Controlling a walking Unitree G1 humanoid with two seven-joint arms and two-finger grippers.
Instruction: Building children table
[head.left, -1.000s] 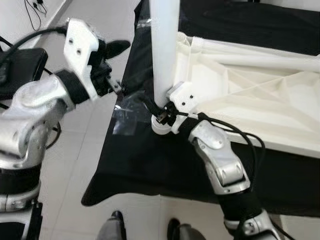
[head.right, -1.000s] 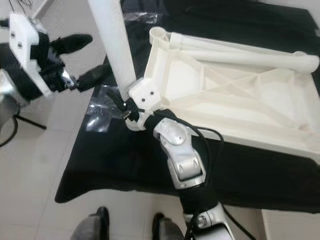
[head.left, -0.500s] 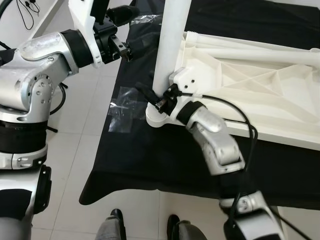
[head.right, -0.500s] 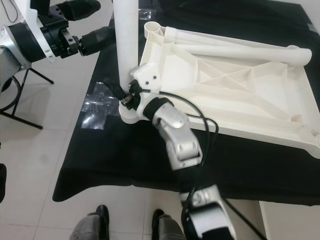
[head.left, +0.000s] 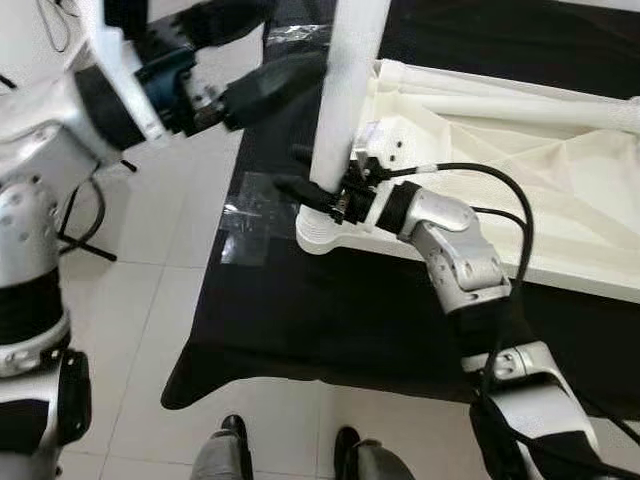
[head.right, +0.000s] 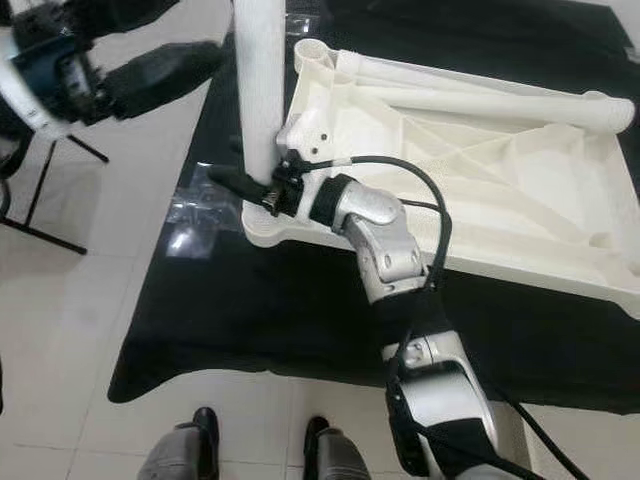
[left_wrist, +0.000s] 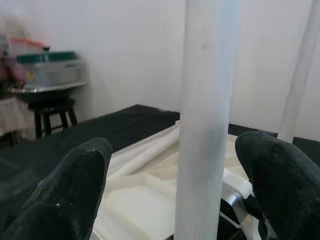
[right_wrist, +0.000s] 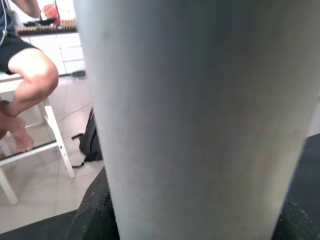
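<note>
table leg upright at tabletop corner; right tool grips it; left tool open.

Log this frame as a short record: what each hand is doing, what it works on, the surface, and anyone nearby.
Right hand: shut on the white table leg just above its socket
Left hand: open, fingers short of the leg higher up, apart from it
Leg: upright in the corner socket of the upturned white tabletop
Surface: black cloth
Loose leg: lying across the tabletop
Person: bare leg, sitting on a white stool
</note>
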